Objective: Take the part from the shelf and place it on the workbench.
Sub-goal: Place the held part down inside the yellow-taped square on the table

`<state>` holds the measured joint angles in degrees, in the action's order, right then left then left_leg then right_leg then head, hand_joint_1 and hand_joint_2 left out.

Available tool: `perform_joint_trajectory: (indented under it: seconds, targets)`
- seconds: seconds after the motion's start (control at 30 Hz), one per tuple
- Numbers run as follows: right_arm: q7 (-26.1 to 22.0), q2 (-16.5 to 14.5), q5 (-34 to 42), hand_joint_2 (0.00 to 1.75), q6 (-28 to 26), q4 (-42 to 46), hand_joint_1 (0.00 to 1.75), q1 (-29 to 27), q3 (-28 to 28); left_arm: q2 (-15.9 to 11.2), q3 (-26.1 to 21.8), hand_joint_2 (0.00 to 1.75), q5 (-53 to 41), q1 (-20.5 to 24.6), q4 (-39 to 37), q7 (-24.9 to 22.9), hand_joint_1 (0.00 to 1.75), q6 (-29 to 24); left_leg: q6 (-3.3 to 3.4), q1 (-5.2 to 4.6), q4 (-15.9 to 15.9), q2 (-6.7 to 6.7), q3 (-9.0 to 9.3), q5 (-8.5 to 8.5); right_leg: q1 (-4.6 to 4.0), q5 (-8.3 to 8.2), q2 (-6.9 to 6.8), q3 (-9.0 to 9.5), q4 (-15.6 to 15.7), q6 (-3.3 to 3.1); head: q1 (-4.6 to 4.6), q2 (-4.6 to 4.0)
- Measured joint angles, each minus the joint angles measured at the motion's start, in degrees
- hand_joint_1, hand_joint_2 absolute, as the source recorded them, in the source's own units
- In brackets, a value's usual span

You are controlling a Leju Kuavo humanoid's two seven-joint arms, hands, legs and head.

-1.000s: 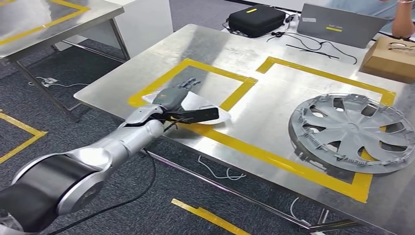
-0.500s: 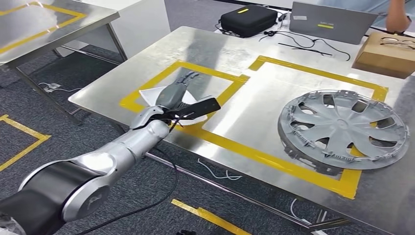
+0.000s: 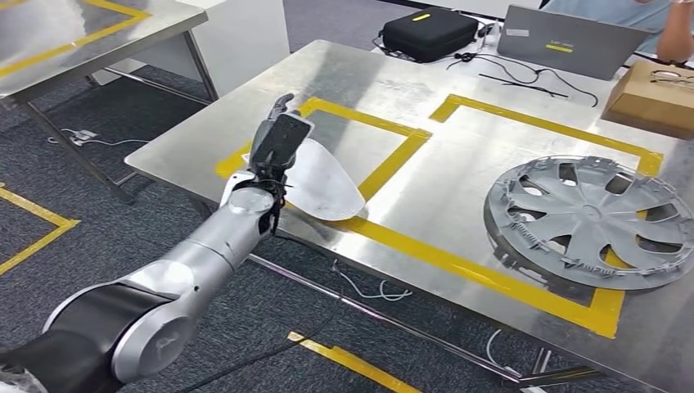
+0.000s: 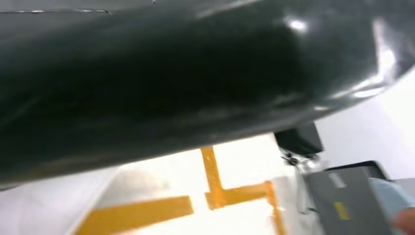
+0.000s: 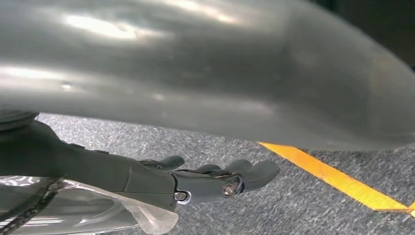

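A flat white part [image 3: 329, 187] lies on the steel workbench [image 3: 458, 176], across the near corner of a yellow-taped square. My left hand [image 3: 277, 137] is lifted just above the part's left edge, fingers pointing up and holding nothing. In the left wrist view a dark blurred cover [image 4: 186, 78] hides the fingers, with yellow tape [image 4: 215, 193] on the bench beyond. My right hand [image 5: 215, 181] hangs over the grey carpet with its fingers loosely stretched and nothing in them.
A grey wheel cover [image 3: 585, 221] lies in the larger taped square on the right. At the back stand a black case [image 3: 429, 33], a laptop [image 3: 573, 41] and a cardboard box [image 3: 655, 98]. A person's arm [image 3: 673, 37] is at the far right. Another steel table [image 3: 74, 33] stands at the left.
My left hand has come up off the white part and turned its fingers upward; the part stays flat on the bench. The camera swayed slightly.
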<state>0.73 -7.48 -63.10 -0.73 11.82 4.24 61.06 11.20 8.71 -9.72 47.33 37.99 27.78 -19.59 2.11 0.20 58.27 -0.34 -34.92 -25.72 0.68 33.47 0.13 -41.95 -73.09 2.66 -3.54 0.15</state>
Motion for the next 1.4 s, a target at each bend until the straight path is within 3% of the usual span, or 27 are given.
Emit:
perform_joint_trajectory:
  seconds: [0.1,0.17,0.27,0.33,0.43,0.5,0.53,0.6,0.67,0.8,0.87,0.93,0.97,1.0,1.03,1.07,1.13,1.2,1.33,1.4]
  targets:
    - [0.03,-0.04,-0.08,0.00,-0.13,0.00,0.00,-0.02,0.01,0.23,-1.10,0.00,4.45,-1.72,4.24,0.05,0.00,1.48,-0.11,-0.06,0.06,-0.09,0.04,-0.05,-0.02,-5.04,-0.04,4.67,9.62,-0.37,0.00,0.00]
    - [0.03,-0.08,-0.13,0.00,-0.18,0.00,0.00,0.05,0.01,0.22,-1.50,0.00,5.22,-2.05,6.03,0.01,0.00,1.71,-0.49,-0.24,0.21,-0.16,-0.14,-0.02,-0.12,-6.24,-0.01,7.27,14.44,-0.70,-0.05,0.00]
    - [0.05,-0.21,-0.22,0.00,-0.25,0.00,0.00,-0.03,0.03,0.16,-1.79,0.00,6.61,-2.76,7.82,-0.08,0.00,0.97,-1.30,-0.30,0.29,-0.18,-0.30,0.05,-0.14,-6.42,0.06,7.82,15.32,-1.38,-0.09,0.00]
    - [0.03,-0.28,-0.27,0.00,-0.36,0.00,0.00,-0.03,0.05,0.06,-1.79,0.00,7.88,-3.09,9.02,-0.06,0.00,-0.14,-1.88,-0.21,2.09,-0.11,-0.93,-1.58,0.03,-6.80,-0.01,7.82,15.53,-2.06,-0.17,0.00]
    - [-0.10,-0.34,-0.36,0.00,-0.48,0.00,0.00,0.02,0.21,-0.28,-1.78,0.00,9.33,-3.97,10.74,-0.07,0.00,-1.57,-2.52,-0.06,11.68,-0.03,-4.39,-7.15,0.05,-7.04,-0.08,7.72,15.60,-2.62,-0.28,0.00]
    - [-0.22,-0.34,-0.39,0.00,-0.58,0.00,0.00,-0.02,0.37,-0.52,-1.78,0.00,9.70,-5.10,11.63,-0.08,0.00,-2.46,-2.61,-0.01,15.60,-0.03,-5.44,-8.44,-0.01,-7.20,-0.09,7.54,15.53,-2.71,-0.29,0.00]
    - [-0.29,-0.34,-0.40,0.00,-0.63,0.00,0.00,-0.03,0.42,-0.61,-1.78,0.00,9.73,-5.54,12.01,-0.04,0.00,-2.97,-2.50,0.00,14.55,-0.03,-4.61,-7.61,-0.04,-7.31,-0.08,7.39,15.47,-2.70,-0.29,0.00]
    - [-0.44,-0.35,-0.52,0.00,-0.73,0.00,0.00,-0.02,0.44,-0.71,-1.78,0.00,9.69,-5.98,12.90,0.19,0.00,-4.13,-2.06,-0.02,7.63,-0.03,-0.64,-4.57,-0.09,-7.55,-0.08,7.13,15.33,-2.54,-0.28,0.00]
    - [-0.51,-0.36,-0.69,0.00,-0.81,0.00,0.00,0.04,0.45,-0.80,-1.76,0.00,9.62,-6.13,13.88,0.43,0.00,-4.87,-1.67,-0.18,1.52,-0.05,2.59,-2.81,-0.30,-7.83,-0.09,6.79,15.13,-2.14,-0.26,0.00]
    - [-0.47,-0.36,-0.87,0.00,-0.87,0.00,0.00,-0.01,0.49,-1.04,-1.72,0.00,9.59,-6.74,14.90,0.64,0.00,-5.29,-0.66,-0.39,-0.12,0.00,2.74,-1.81,-0.18,-8.19,-0.07,6.15,15.12,-0.78,-0.21,0.00]
    - [-0.40,-0.34,-0.90,0.00,-0.88,0.00,0.00,-0.03,0.53,-1.07,-1.65,0.00,9.57,-6.87,15.18,0.69,0.00,-5.35,0.10,-0.19,-0.48,0.16,2.14,-0.94,-0.10,-5.41,-0.05,4.76,12.34,-0.22,-0.07,0.00]
    - [-0.28,-0.34,-0.92,0.00,-0.89,0.00,0.00,-0.02,0.59,-1.11,-1.54,0.00,9.31,-7.02,15.33,0.71,0.00,-5.47,0.53,-0.21,-0.46,0.22,1.12,-0.23,-0.02,-0.60,-0.07,2.29,5.40,0.15,0.04,0.00]
    - [-0.21,-0.34,-0.93,0.00,-0.88,0.00,0.00,-0.02,0.63,-1.16,-1.44,0.00,9.12,-7.18,15.35,0.68,0.00,-5.55,0.59,-0.25,-0.44,0.23,0.57,0.14,0.02,1.12,-0.08,1.29,1.98,0.28,0.06,0.00]
    - [-0.13,-0.34,-0.95,0.00,-0.87,0.00,0.00,-0.03,0.67,-1.21,-1.33,0.00,8.89,-7.39,15.38,0.60,0.00,-5.63,0.57,-0.29,-0.41,0.24,0.03,0.51,0.01,1.85,-0.08,1.03,0.01,0.36,0.03,0.00]
    - [-0.07,-0.34,-0.96,0.00,-0.87,0.00,0.00,-0.03,0.72,-1.24,-1.21,0.00,8.72,-7.62,15.48,0.48,0.00,-5.70,0.52,-0.31,-0.38,0.24,-0.47,0.87,0.01,1.50,-0.08,1.82,0.08,0.40,0.06,0.00]
    - [-0.07,-0.34,-0.99,0.00,-0.88,0.00,0.00,-0.02,0.77,-1.25,-1.10,0.00,8.60,-7.83,15.66,0.31,0.00,-5.75,0.43,-0.32,-0.36,0.23,-0.89,1.21,0.01,0.27,-0.09,3.77,2.43,0.34,0.04,0.00]
    - [-0.27,-0.31,-1.12,0.00,-0.91,0.01,0.00,0.12,0.81,-1.22,-0.79,0.00,8.31,-8.07,16.24,0.03,0.00,-5.87,0.11,-0.40,-0.26,0.21,-1.55,1.78,-0.08,-2.17,-0.08,9.60,10.61,0.00,0.07,0.00]
    - [-0.65,-0.25,-1.22,0.00,-0.96,0.01,0.00,0.33,0.84,-1.14,-0.20,0.00,8.09,-8.11,16.75,-0.18,0.00,-5.94,-0.44,-0.50,-0.18,0.22,-1.96,2.41,-0.25,-2.90,-0.02,13.13,16.00,-0.37,0.03,0.00]
    - [-0.77,-0.21,-1.25,0.00,-1.04,0.00,0.00,0.34,0.91,-0.75,1.13,0.00,7.62,-8.77,16.94,-0.41,0.00,-6.02,-1.63,-0.42,-0.01,0.20,-2.43,3.02,-0.19,-3.97,-0.10,12.92,17.05,-1.72,0.07,0.00]
    - [-0.65,-0.21,-1.23,0.00,-1.01,0.00,0.00,0.41,0.96,-0.64,1.70,0.00,7.25,-9.10,16.93,-0.37,0.00,-6.23,-2.06,-0.31,2.13,0.18,-3.23,0.56,-0.02,-4.70,-0.27,12.48,17.25,-2.44,-0.03,0.00]
